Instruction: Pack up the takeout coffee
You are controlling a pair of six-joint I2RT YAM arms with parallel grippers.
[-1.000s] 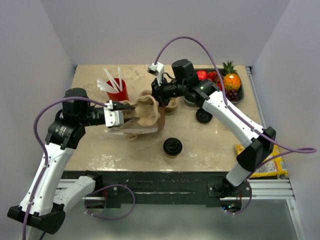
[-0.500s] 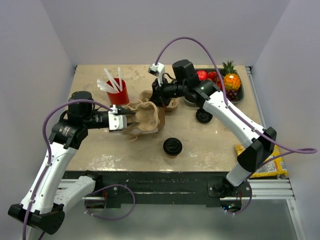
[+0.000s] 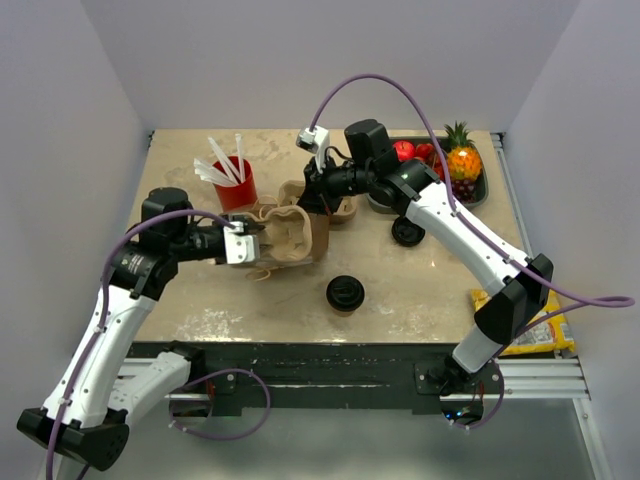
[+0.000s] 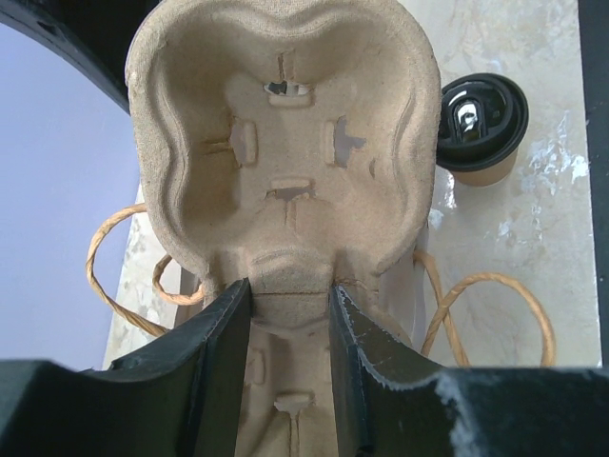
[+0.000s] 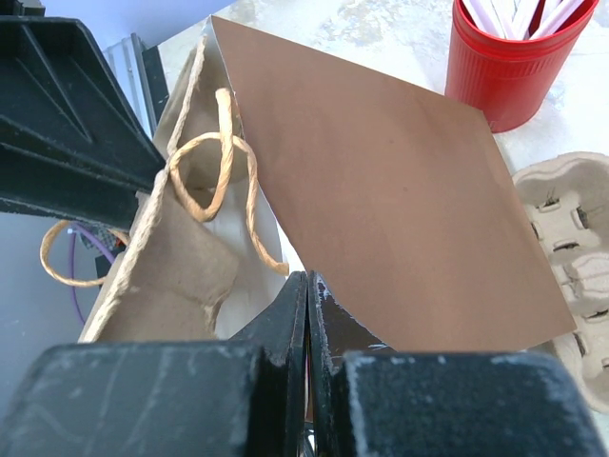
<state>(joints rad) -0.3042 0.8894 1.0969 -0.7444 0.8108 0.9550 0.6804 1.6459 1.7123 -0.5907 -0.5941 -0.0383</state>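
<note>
Near table edge, takeout coffee stands apart.

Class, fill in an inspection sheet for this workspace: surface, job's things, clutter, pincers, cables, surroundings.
Surface: tan mottled table.
Job's things: coffee upright, lidded, outside the bag.
Clutter: loose lid, red cup, pineapple, second carrier.
Pincers: left pincer shut on carrier at bag's mouth; right pincer shut on bag's rim.
Cables: purple cable arching over each arm.
Surroundings: plain walls; yellow packet on table's front right corner.

I see my left gripper pinching the pulp cup carrier, the takeout coffee on the counter just right of it.
</note>
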